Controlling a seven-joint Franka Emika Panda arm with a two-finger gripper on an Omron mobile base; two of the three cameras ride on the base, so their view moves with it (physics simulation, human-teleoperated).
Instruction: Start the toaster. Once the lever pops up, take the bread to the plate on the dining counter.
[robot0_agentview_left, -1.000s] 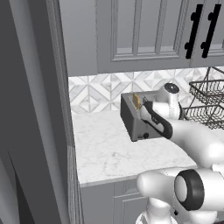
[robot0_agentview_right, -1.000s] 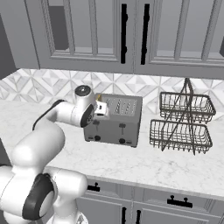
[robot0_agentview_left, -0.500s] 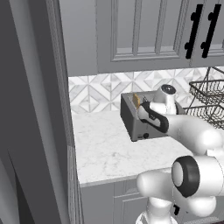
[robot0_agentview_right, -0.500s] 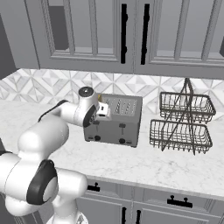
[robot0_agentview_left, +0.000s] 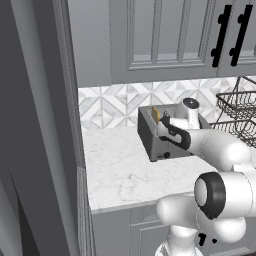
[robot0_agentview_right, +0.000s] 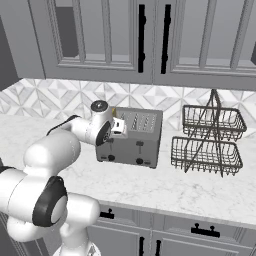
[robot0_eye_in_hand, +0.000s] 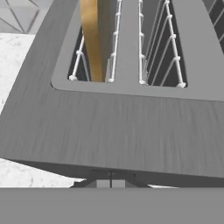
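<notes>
The dark grey toaster (robot0_agentview_right: 134, 139) stands on the marble counter against the tiled wall. The bread (robot0_eye_in_hand: 92, 39), a tan slice, stands in its left slot with the top edge poking out (robot0_agentview_left: 156, 115). My gripper (robot0_agentview_right: 113, 137) is shut and empty, its tips pressed against the toaster's control face just under the top edge (robot0_eye_in_hand: 110, 181). In the left base view the gripper (robot0_agentview_left: 161, 132) sits at the toaster's near end, right below the bread. A small black tab (robot0_agentview_right: 139, 145) shows on the control face to the right of the hand; whether the lever lies under my tips I cannot tell.
A two-tier black wire basket rack (robot0_agentview_right: 207, 142) stands just right of the toaster. Grey upper cabinets (robot0_agentview_right: 150, 40) hang low over the counter (robot0_agentview_right: 165, 187). A tall dark panel (robot0_agentview_left: 45, 130) closes the counter's left end. Black knobs (robot0_agentview_right: 140, 161) sit low on the toaster.
The elbow and forearm have swung in closer behind the hand. The hand itself stays at the toaster's control face, and the bread has not moved.
</notes>
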